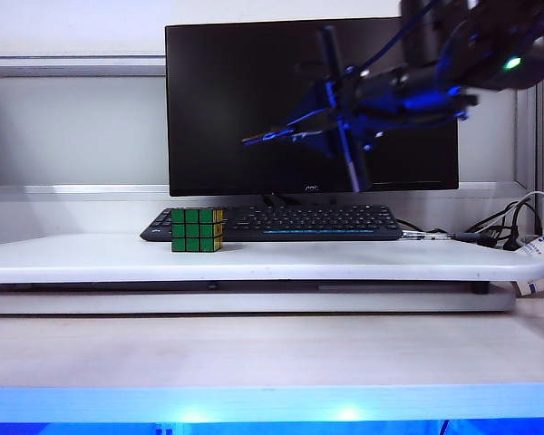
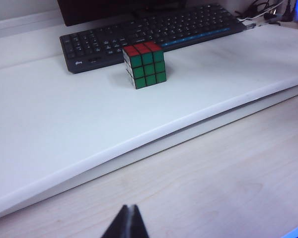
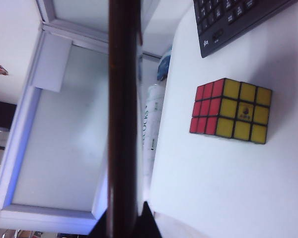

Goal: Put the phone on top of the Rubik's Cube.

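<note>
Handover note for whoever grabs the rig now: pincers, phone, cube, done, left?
Right pincer: shut on the phone, held edge-on, up in front of the monitor, right of the cube.
Left pincer: shut, empty, low over the front wooden table.
Rubik's Cube: on the white shelf, in front of the keyboard, top bare.
Done: phone picked up.
Left: carry the phone over the cube, level it, set it on top, release.

The Rubik's Cube point(image 1: 197, 229) sits on the raised shelf point(image 1: 91, 258) of the worktop point(image 1: 254, 349), just before the left end of the keyboard point(image 1: 308, 220) — the monitor point(image 1: 245, 109) stands behind. High at the right, the right end effector point(image 1: 344, 118) grips the phone point(image 1: 344, 109) edge-on; the left end effector point(image 2: 127, 223) hangs over the near worktop.
</note>
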